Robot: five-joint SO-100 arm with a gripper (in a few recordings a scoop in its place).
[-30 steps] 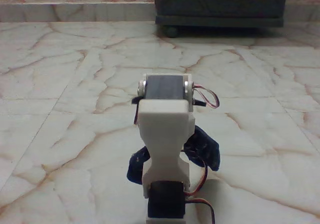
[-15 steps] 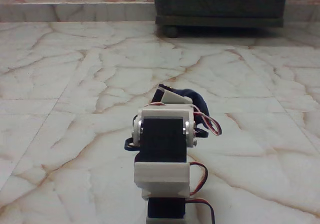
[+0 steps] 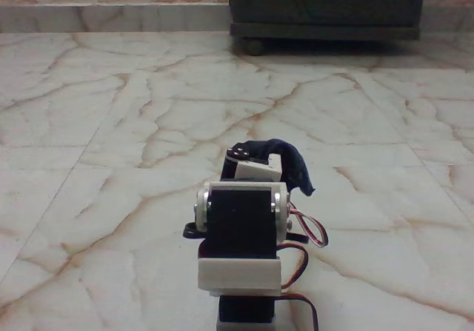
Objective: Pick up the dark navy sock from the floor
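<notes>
Soft matt cloth dark navy sock (image 3: 292, 161), glossy veined marble floor (image 3: 111, 124), smooth white plastic arm (image 3: 238, 275)

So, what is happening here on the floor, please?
A small white and black robot arm is handling the dark navy sock. In the fixed view the sock drapes over the arm's far end, where the gripper is; the arm hides the jaws, so I cannot confirm the grip. Around it lies marble floor, with a dark wheeled cabinet behind.

No text, label, brand, number or sign could be read anywhere in the fixed view: none on the white-and-black plastic robot arm (image 3: 241, 231) at lower centre, nor on the dark wheeled cabinet (image 3: 326, 5) at the upper right.
</notes>
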